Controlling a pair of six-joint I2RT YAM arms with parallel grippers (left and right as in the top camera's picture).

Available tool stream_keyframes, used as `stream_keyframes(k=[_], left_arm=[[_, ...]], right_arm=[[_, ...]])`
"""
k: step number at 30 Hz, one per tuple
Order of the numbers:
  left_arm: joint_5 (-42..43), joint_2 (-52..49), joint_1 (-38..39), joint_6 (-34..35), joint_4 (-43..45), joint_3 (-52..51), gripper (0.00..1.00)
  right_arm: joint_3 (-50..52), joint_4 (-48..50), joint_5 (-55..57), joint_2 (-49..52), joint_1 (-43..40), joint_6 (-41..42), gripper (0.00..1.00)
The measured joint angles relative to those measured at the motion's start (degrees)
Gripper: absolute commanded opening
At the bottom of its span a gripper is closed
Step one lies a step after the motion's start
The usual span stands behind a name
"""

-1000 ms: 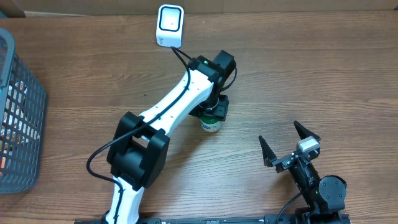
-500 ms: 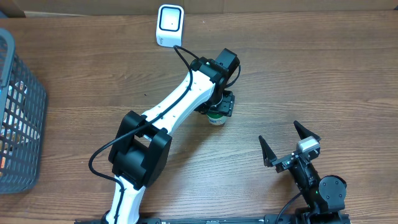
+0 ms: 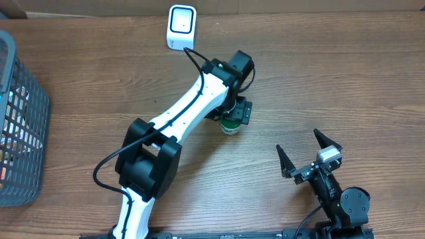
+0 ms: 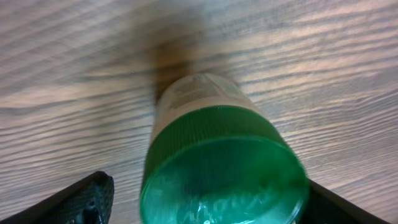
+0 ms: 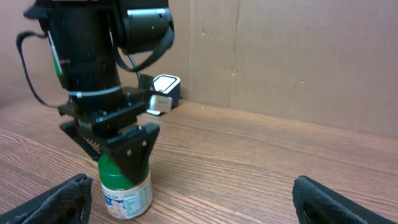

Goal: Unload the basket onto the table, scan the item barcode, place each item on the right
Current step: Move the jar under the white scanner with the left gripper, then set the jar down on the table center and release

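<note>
From overhead, the green-capped bottle [image 3: 228, 127] stands upright on the wooden table [image 3: 345, 79], close to its middle and at about 5 o'clock from the white scanner [image 3: 180, 26] at the far edge. The left gripper [image 3: 232, 119] hangs directly over the bottle and hides most of the cap, so only a sliver of green and a pale label show at its 6 o'clock side. The right gripper [image 3: 307, 153] sits well apart, at roughly 4 o'clock from the bottle, with its two fingers splayed wide and nothing between them. A grey mesh basket [image 3: 26, 133] stands at the 9 o'clock edge of the table.

The left wrist camera looks straight down on the cap [image 4: 224, 168], which fills the lower middle of the frame. One black fingertip [image 4: 87, 199] lies at 8 o'clock of the cap with bare wood between the two. The other fingertip [image 4: 348, 208] lies at 4 o'clock, just beside the rim; whether it touches cannot be told. The jaws stand spread on either side of the bottle rather than pinching it.

From the right wrist camera, the bottle [image 5: 127, 194] rests on the table at about 8 o'clock in the frame, its label facing the lens. The left gripper's black fingers [image 5: 134, 152] come down over the cap from 12 o'clock. The scanner [image 5: 163, 87] sits behind them against a cardboard wall [image 5: 298, 62]. The right gripper's own fingertips [image 5: 62, 202] sit far apart in the two bottom corners.
</note>
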State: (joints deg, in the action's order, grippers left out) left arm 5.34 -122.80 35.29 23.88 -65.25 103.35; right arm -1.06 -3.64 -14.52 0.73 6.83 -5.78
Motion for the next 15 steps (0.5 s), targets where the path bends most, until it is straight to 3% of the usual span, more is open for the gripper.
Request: stream_keyframes(k=[8,15], left_arm=[[-0.46,0.72,-7.06,-0.26,-12.33,19.65,0.95],[-3.32,9.46,-17.16,-0.46,-22.99,37.09,0.98]], right_arm=[[0.0,-0.02,0.0,0.0,0.0,0.0,1.0],[0.0,-0.02,-0.02,0.0,0.0,-0.04,1.0]])
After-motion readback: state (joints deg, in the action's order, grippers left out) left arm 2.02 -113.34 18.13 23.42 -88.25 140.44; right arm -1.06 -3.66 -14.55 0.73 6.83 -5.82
